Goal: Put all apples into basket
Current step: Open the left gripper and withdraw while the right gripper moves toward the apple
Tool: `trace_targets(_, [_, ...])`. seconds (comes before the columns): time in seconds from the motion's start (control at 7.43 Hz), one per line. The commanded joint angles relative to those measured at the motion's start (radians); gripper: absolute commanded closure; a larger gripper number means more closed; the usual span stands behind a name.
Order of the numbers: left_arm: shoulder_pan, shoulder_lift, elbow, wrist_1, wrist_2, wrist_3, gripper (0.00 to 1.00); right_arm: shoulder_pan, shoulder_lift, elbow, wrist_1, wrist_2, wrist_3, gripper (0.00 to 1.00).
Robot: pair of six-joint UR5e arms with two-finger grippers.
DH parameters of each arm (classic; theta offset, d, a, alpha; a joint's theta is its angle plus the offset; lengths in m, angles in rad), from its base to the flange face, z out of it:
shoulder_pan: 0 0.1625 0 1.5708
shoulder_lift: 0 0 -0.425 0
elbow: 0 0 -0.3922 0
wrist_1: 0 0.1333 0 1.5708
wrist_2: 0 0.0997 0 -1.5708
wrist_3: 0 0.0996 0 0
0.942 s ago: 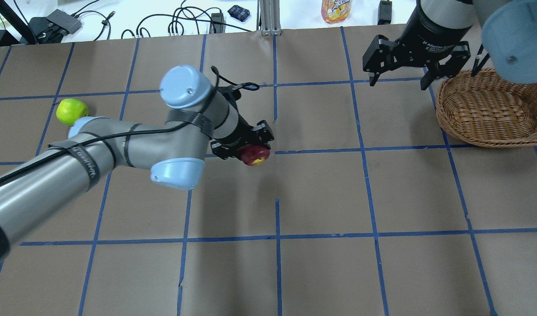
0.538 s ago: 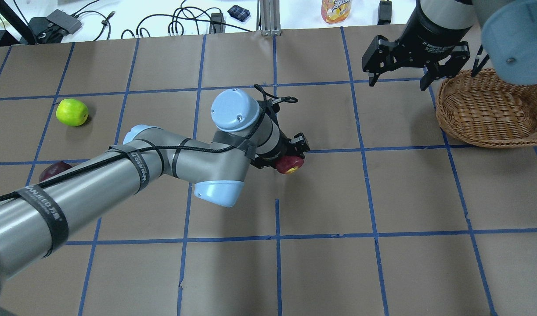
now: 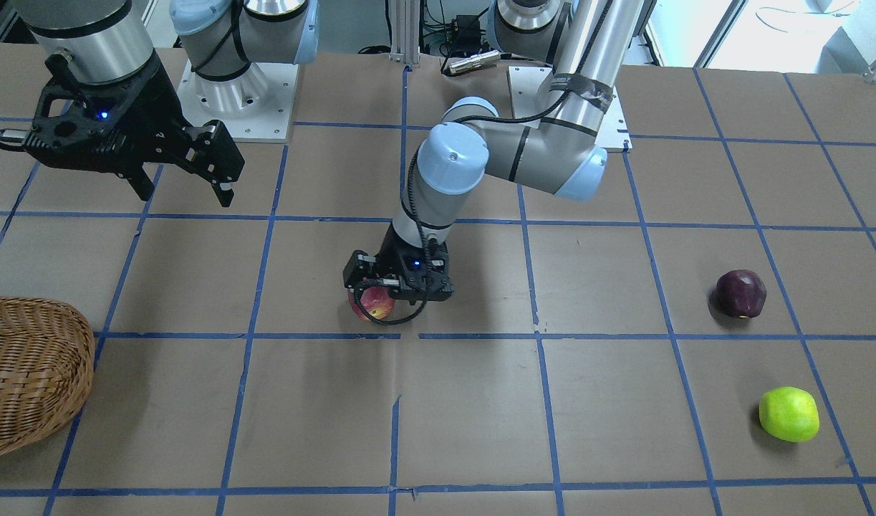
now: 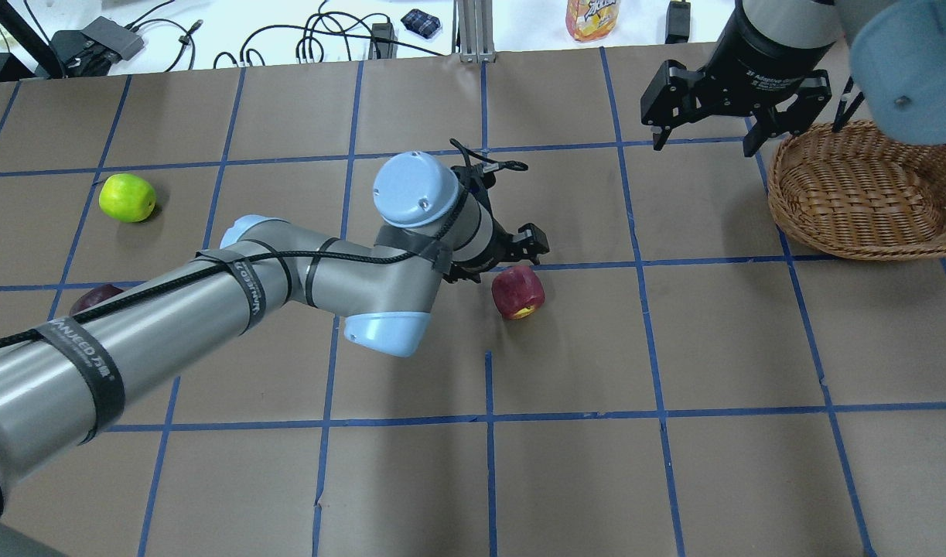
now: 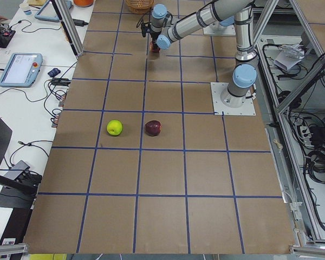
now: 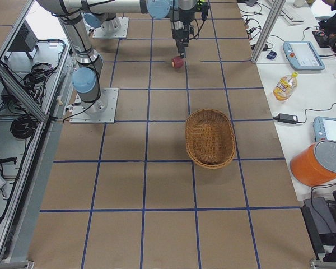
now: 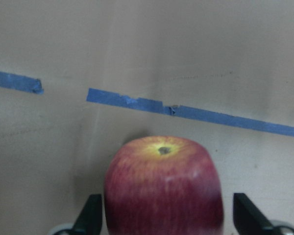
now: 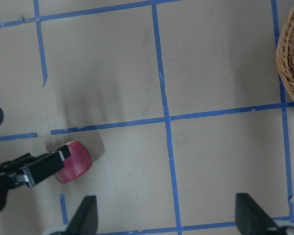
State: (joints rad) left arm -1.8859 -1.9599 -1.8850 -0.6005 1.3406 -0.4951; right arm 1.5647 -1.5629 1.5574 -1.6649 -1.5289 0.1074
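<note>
The red apple [image 4: 517, 292] with a yellowish patch rests on the table near the middle; it also shows in the front view [image 3: 372, 304]. My left gripper [image 4: 507, 267] stands over it, open, with the apple [image 7: 162, 191] loose between the fingers. The green apple [image 4: 127, 197] and the maroon apple [image 4: 93, 296], which is partly hidden by my left arm, lie at the far left. The wicker basket [image 4: 852, 193] sits at the far right. My right gripper [image 4: 701, 135] is open and empty, held above the table beside the basket's left rim.
Beyond the table's far edge are an orange bottle [image 4: 592, 17] and cables [image 4: 326, 39]. An orange bucket [image 6: 319, 162] and tablets stand on the side bench. Brown paper with a blue tape grid covers the table.
My left arm carried the red apple to the right and down. The gripper has opened, and the apple now rests on the table. The right arm has not moved.
</note>
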Motion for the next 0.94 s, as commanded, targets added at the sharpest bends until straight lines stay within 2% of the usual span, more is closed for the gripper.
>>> trace_targets(0.0, [0.226,0.097,0.004,-0.229,0.053,0.253,0.00,0.002,0.003,-0.002,-0.006,0.013,0.015,0.00])
trace_targets(0.13, [0.343,0.149,0.010,-0.407,0.244,0.359,0.00,0.021,0.023,0.009,-0.012,0.015,0.043,0.00])
trace_targets(0.27, [0.469,0.185,0.012,-0.511,0.320,0.523,0.00,0.093,0.053,0.012,-0.025,0.015,0.111,0.00])
trace_targets(0.54, [0.739,0.199,0.015,-0.515,0.324,0.838,0.00,0.254,0.198,0.016,-0.183,-0.003,0.208,0.00])
trace_targets(0.67, [0.869,0.188,0.018,-0.513,0.322,0.950,0.00,0.291,0.266,0.016,-0.244,-0.008,0.209,0.00])
trace_targets(0.81, [0.949,0.159,0.047,-0.509,0.321,1.011,0.00,0.314,0.306,0.035,-0.274,-0.017,0.209,0.00])
